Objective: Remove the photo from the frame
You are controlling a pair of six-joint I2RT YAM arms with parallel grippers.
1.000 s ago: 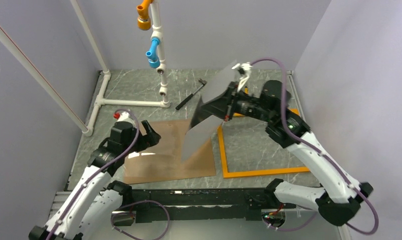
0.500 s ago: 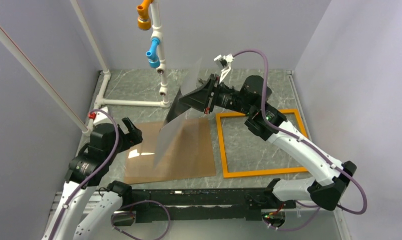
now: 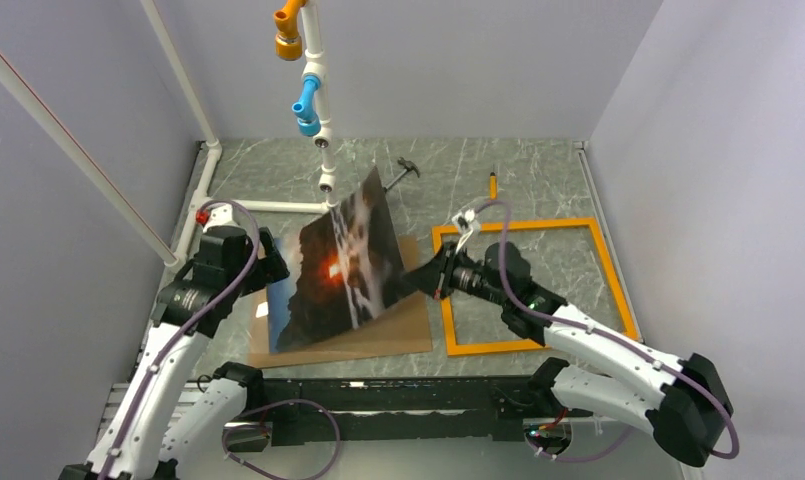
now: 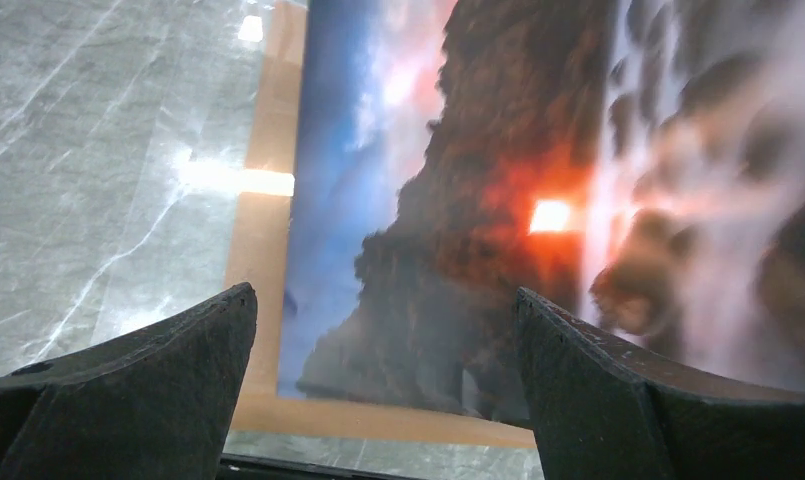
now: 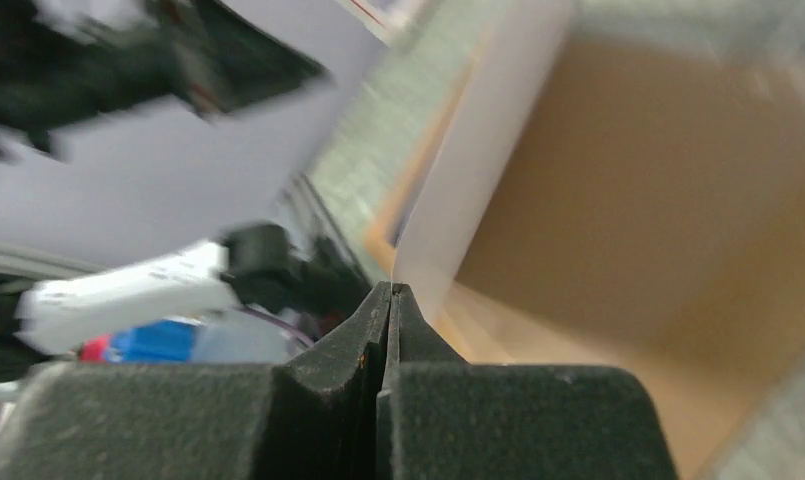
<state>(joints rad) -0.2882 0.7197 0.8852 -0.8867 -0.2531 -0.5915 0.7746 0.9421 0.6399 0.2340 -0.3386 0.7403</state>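
The photo (image 3: 338, 262) is already sitting clear of the frame (image 3: 538, 344), so the main part of the job is looking done. The frame is lying flat on the table (image 3: 538, 180) as a hollow orange rectangle, with bare marble showing through it, at about 3 o'clock from the photo and apart from it.

The photo is standing tilted on its lower edge over a brown board (image 3: 398, 330) that is lying flat beneath it, picture side facing toward 9 o'clock. The right claw (image 3: 425, 280) is reaching in from 3 o'clock, its fingers pressed together. The wrist view is blurred, but it seems to be pinching the photo's thin right edge, with the pale back of the sheet rising from the fingertips.

The left claw (image 3: 270, 262) is waiting at 9 o'clock of the photo, spread wide and holding nothing, with the picture filling the view between its fingers.

What is remaining, I judge, is laying the photo down and letting it go.
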